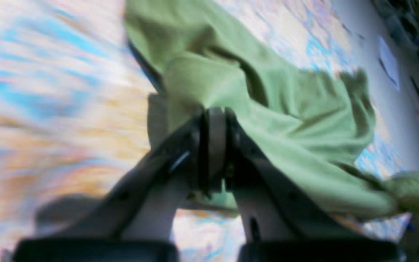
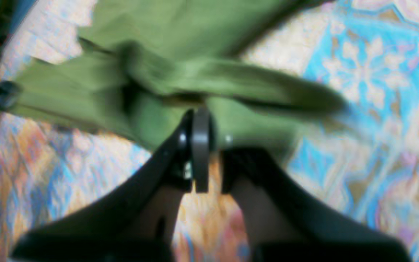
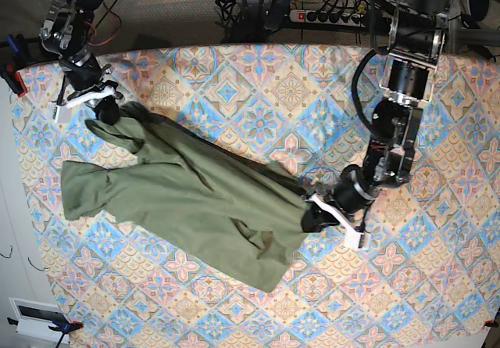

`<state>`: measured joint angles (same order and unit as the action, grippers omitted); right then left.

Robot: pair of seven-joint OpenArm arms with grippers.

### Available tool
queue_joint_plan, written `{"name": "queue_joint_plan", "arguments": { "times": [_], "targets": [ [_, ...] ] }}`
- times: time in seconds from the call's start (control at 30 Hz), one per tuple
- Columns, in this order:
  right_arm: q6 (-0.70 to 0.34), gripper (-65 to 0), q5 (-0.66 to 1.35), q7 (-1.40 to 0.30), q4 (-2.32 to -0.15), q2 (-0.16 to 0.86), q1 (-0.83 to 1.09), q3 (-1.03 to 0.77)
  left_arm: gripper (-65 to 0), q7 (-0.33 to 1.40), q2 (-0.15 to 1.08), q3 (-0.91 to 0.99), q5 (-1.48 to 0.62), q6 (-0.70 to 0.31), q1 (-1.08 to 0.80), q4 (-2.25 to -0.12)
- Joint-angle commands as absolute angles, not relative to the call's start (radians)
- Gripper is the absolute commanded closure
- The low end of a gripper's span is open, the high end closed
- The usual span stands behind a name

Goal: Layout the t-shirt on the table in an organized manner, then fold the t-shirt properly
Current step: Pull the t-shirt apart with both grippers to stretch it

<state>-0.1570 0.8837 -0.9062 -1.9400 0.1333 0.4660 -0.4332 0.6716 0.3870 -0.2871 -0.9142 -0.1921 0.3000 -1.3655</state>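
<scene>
1. The t-shirt (image 3: 187,199) lies rumpled across the table (image 3: 437,285), stretched from about ten o'clock toward four o'clock in the base view.
2. My left jaws (image 1: 215,120) are pressed together on a fold of the green cloth at the four o'clock end.
3. My right jaws (image 2: 200,120) are likewise pinching an edge of the shirt, up at the ten o'clock corner (both wrist views are blurred, so I cannot tell which hem or sleeve I hold).
4. I judge the cloth soft, light and limp: it will sag and bunch between my two grips, not hold a shape.
5. Best hold is at opposite corners or shoulder seams, pulled taut, so it spreads flat before folding.
</scene>
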Motion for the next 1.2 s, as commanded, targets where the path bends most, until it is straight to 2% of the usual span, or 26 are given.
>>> {"name": "queue_joint_plan", "arguments": {
  "times": [0.0, 0.17, 0.47, 0.53, 0.67, 0.77, 0.87, 1.03, 1.17],
  "targets": [
    [-0.173, -4.5, 0.901, -0.924, -1.959, 0.142, 0.467, -0.437, 0.0, 0.650, 0.424, -0.260, -0.938, -0.206, 0.302, -1.411],
    [-0.174, -4.5, 0.903, -1.110, -1.959, 0.136, 0.467, -0.361, 0.0, 0.650, 0.544, -0.188, -0.958, -0.206, 0.209, -1.518],
    [-0.174, -4.6, 0.898, -1.063, -1.959, 0.142, 0.456, -0.259, 0.0, 0.650, 0.676, -0.114, -0.957, -0.206, 0.111, -1.573],
    [-0.176, -7.5, 0.898, -1.063, -1.959, 0.142, 0.409, -0.259, 0.0, 0.650, 0.714, -0.102, -0.957, -0.208, 0.094, -1.573],
    [-0.176, -18.5, 0.898, -1.066, -1.959, 0.142, 0.317, -0.255, 0.0, 0.684, 0.762, -0.104, -0.954, -0.208, 0.070, -1.573],
    [-0.176, -20.1, 0.897, -1.066, -1.957, 0.147, 0.255, -0.255, 0.0, 0.769, 0.771, -0.096, -0.952, -0.208, 0.070, -1.573],
    [-0.176, -20.2, 0.829, -1.066, -1.939, 0.162, 0.196, -0.231, 0.0, 0.799, 0.773, -0.096, -0.949, -0.208, 0.068, -1.573],
    [-0.176, -20.3, 0.616, -1.058, -1.837, 0.163, 0.073, -0.068, 0.0, 0.802, 0.796, -0.104, -0.947, -0.208, 0.067, -1.573],
    [-0.176, -20.3, 0.529, -1.056, -1.748, 0.163, 0.007, 0.001, 0.0, 0.802, 0.797, -0.096, -0.921, -0.208, 0.044, -1.573]
  ]
}}
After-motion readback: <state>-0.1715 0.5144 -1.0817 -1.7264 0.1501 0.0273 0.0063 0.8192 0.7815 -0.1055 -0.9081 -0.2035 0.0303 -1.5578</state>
